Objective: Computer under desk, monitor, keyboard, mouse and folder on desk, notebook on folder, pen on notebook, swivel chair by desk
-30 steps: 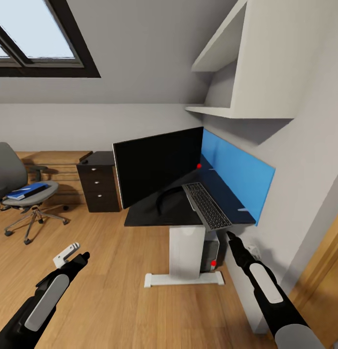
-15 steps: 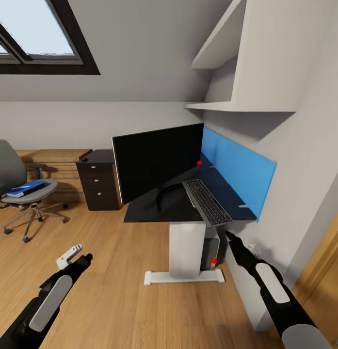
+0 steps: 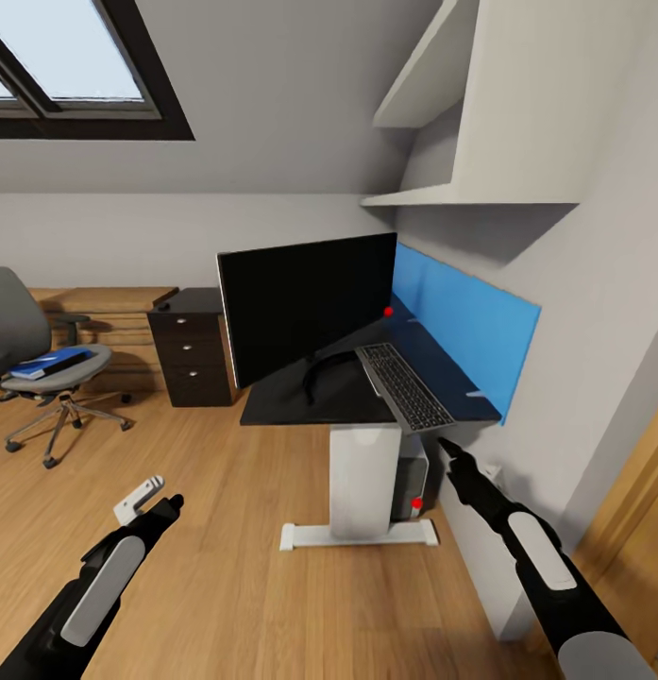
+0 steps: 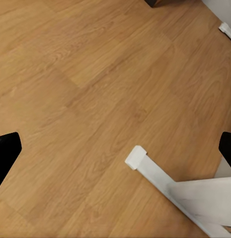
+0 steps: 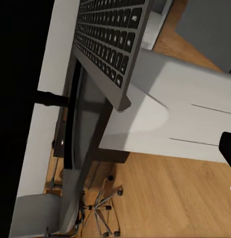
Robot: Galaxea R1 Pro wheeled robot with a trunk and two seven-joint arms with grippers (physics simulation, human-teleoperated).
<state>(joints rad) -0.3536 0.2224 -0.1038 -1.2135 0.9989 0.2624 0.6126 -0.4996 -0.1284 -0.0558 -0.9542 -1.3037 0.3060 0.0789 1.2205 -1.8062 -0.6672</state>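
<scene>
Wooden flooring [image 3: 225, 529] ran under a sloped ceiling with a skylight [image 3: 64, 76], and the desk [image 3: 310, 401] stood against the right-hand wall below white shelves [image 3: 461, 194]. Over the last second the whole head view had slid a little, so the camera had moved; the furniture had not. The right claw [image 3: 446, 444] had crept up toward the near end of the keyboard [image 3: 404, 385], which overhung the desk's front edge. That suggested the robot was lining up to grip or push it back beside the monitor [image 3: 305, 307].

The right claw's fingers were apart. The left claw [image 3: 149, 499] hung low over the floor, its dark tips well apart and holding nothing.

The computer [image 3: 412, 482] already sat under the desk by the white leg [image 3: 363, 477]. The folder [image 3: 50, 363] lay on the swivel chair [image 3: 36, 364], well apart from the desk, beside a dark drawer unit [image 3: 192, 354]. The monitor's stand [image 3: 314, 373] and the blue rear panel [image 3: 465, 326] crowded the keyboard on either side.
</scene>
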